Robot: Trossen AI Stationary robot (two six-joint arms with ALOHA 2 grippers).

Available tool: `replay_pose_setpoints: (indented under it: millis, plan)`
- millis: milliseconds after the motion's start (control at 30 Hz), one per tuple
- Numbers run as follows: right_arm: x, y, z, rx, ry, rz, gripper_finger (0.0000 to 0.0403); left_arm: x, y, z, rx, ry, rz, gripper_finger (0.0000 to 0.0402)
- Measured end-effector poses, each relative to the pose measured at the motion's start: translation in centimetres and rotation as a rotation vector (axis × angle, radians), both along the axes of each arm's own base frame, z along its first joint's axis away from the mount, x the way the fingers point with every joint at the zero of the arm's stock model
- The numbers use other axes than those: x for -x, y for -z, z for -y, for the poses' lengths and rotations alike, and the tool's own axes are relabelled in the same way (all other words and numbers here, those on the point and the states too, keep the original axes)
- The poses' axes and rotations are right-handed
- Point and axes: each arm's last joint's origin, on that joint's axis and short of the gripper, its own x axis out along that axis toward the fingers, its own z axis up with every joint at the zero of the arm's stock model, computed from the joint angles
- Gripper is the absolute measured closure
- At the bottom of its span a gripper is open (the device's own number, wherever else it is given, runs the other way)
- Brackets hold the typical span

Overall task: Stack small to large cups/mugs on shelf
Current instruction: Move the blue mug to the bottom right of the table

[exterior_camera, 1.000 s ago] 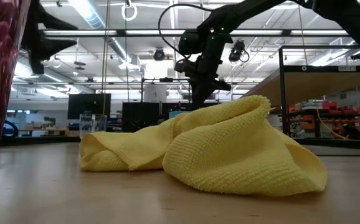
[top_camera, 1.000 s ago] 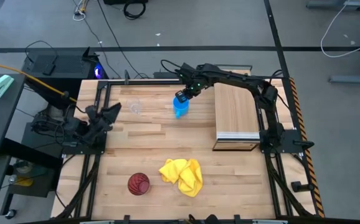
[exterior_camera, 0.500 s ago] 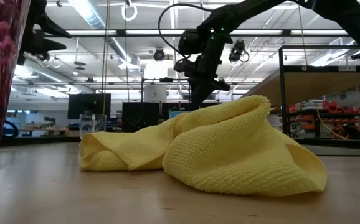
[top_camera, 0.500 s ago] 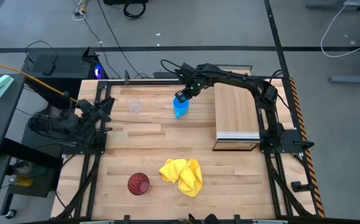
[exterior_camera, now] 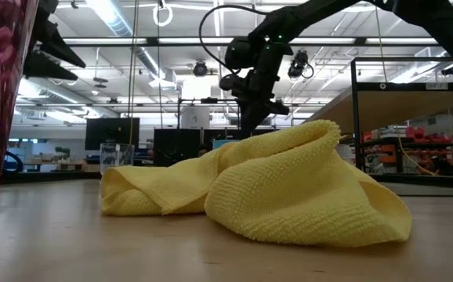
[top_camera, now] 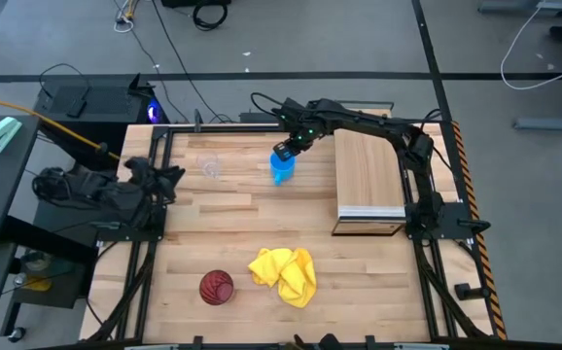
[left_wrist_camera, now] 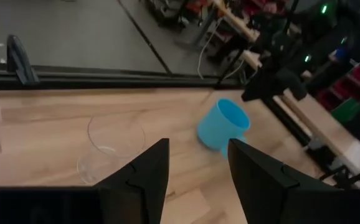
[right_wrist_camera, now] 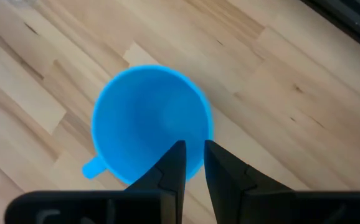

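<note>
Tabletop (top_camera: 262, 224): blue mug (top_camera: 281, 169) upright, hollow, rim under right pincer (right_wrist_camera: 190, 163).

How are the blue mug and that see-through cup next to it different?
The blue mug is opaque with a handle; the clear cup is transparent, without one. The right hand is over the blue mug's rim; the clear cup has no hand on it. Both stand upright, mouths up, on the tabletop, not the shelf.
</note>
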Motion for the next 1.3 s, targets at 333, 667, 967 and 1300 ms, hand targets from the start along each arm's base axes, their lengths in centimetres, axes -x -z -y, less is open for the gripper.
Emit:
replay_pose_setpoints:
  millis: [333,667,967,1300]
  plan:
    - [-0.2,0.0,-0.6,0.015,0.013,-0.022,0.0339,-1.2,0.4,0.4,0.007,0.009,-0.068,0.023]
    - [0.1,0.5,-0.1,0.035,0.053,-0.053,0.0339,-1.3,0.4,0.4,0.01,0.013,-0.071,0.023]
    - [0.4,2.4,-0.3,0.014,0.057,-0.083,0.0339,-1.3,0.4,0.5,0.01,0.015,-0.072,0.023]
    - [-0.2,1.7,-0.4,0.007,0.044,-0.026,0.0339,-1.3,0.4,0.5,0.011,0.015,-0.071,0.023]
